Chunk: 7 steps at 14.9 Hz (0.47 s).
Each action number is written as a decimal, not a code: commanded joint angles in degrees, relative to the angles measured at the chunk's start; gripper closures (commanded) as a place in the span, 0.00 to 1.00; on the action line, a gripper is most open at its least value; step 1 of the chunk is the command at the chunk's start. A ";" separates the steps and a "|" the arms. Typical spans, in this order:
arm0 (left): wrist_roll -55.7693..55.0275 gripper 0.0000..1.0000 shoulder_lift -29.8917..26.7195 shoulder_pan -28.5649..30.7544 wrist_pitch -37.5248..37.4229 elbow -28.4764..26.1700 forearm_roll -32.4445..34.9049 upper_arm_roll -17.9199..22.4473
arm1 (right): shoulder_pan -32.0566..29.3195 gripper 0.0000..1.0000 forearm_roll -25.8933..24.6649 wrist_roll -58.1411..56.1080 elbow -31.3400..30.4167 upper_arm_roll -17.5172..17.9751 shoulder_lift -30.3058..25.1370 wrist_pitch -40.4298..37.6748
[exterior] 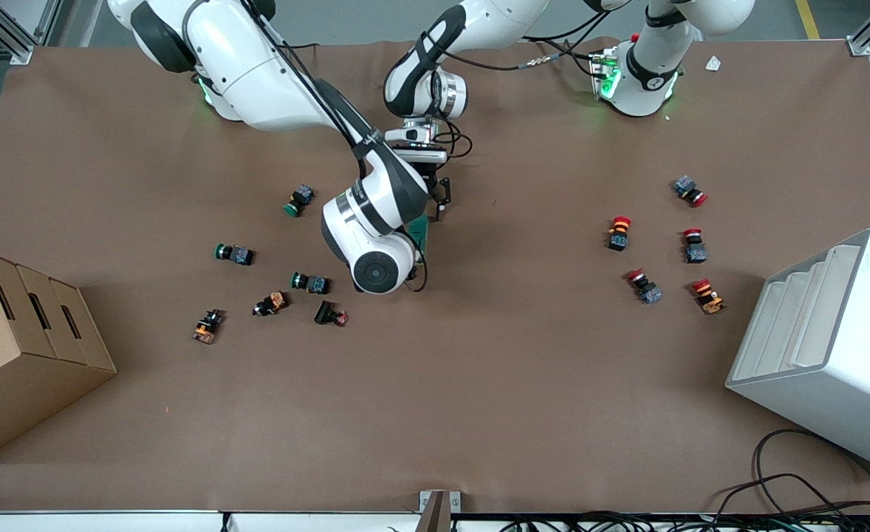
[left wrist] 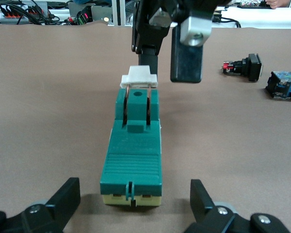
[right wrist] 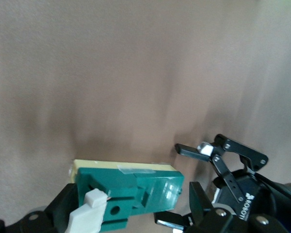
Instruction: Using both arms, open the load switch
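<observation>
Green is showing on just one load switch (left wrist: 134,150), and it is lying on the brown desk (exterior: 479,384) near the middle, between the two groups of push buttons, its white toggle (left wrist: 139,77) sitting at one end. I am counting eleven buttons: five red-capped buttons (exterior: 618,232) toward the left arm's end, and three green-capped buttons (exterior: 233,253) plus three darker ones (exterior: 330,315) toward the right arm's end. One cardboard box (exterior: 21,347) and one white bin (exterior: 826,347) are standing at the desk's two ends.

I am holding the left gripper (left wrist: 134,194) low at the switch's plain end, its fingers (left wrist: 68,194) spread wide on either side of the block and touching nothing. The right gripper (left wrist: 166,63) is hanging over the toggle end, its fingers (left wrist: 186,58) also apart and gripping nothing; one is sitting right by the toggle, though I cannot tell whether it is touching.

From the front, the right arm's wrist (exterior: 372,247) is covering most of the switch, leaving only a green sliver showing. Both wrist views are cutting off their own fingers at the edge.
</observation>
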 commanded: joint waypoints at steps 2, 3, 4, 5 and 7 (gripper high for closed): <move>-0.39 0.00 1.36 -0.05 -0.29 0.99 0.75 0.15 | -0.90 0.00 2.53 1.02 2.06 1.40 -0.52 -4.67; -0.39 0.00 1.36 -0.05 -0.30 0.99 0.75 0.15 | -0.90 0.00 2.71 1.02 2.94 1.40 -0.52 -6.08; -0.39 0.00 1.36 -0.05 -0.30 0.99 0.75 0.15 | -0.99 0.00 2.97 1.02 3.64 1.40 -0.52 -7.48; -0.39 0.00 1.36 -0.05 -0.30 0.99 0.84 0.15 | -0.99 0.00 2.97 1.02 4.17 1.40 -0.61 -8.45; -0.39 0.00 1.36 -0.05 -0.30 0.99 0.75 0.15 | -1.51 0.00 2.97 0.94 4.35 1.40 -0.87 -9.51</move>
